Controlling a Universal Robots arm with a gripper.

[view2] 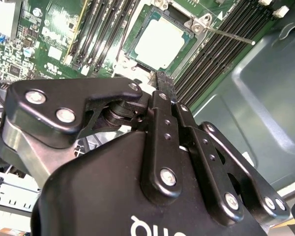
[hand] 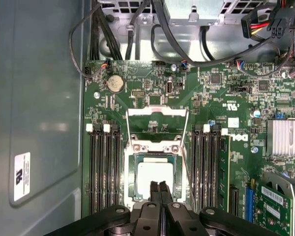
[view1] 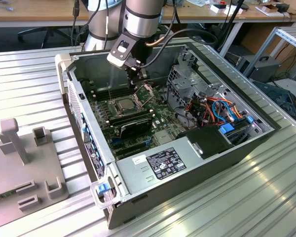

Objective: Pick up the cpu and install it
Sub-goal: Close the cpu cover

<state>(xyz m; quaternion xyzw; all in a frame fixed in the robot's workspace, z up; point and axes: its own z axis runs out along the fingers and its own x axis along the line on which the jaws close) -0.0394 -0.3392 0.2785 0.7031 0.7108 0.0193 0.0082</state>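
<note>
Okay, I'm over the open computer case [view1: 84, 106] now, and in the exterior view the gripper [view1: 133, 84] hangs just at one o'clock from the cpu [view1: 124, 103]. The cpu is already seated: a pale square lying flat in its socket on the green motherboard [view1: 155, 116]. In the first wrist view the cpu [hand: 156, 179] lies directly beyond the gripper [hand: 158, 188], and the two black fingers [hand: 154, 191] are pressed together with nothing between them. I cannot tell whether the tips touch the chip's face or hover just off it. The socket's metal frame [hand: 157, 120] is swung up and open, standing clear of the chip, and rows of memory slots [hand: 104, 167] flank the socket on both sides. The second wrist view gives me the cpu [view2: 160, 44] beyond the gripper [view2: 162, 78], with the thin retention lever [view2: 231, 35] raised and angling away over the slots. Back in the exterior view, the long black memory modules [view1: 130, 123] sit at six o'clock from the cpu, the power supply [view1: 160, 165] at five o'clock, and the orange and blue cables [view1: 222, 111] out at three o'clock. A grey fixture [view1: 19, 163] rests on the ribbed metal table [view1: 266, 197], at eight o'clock from the case.
</note>
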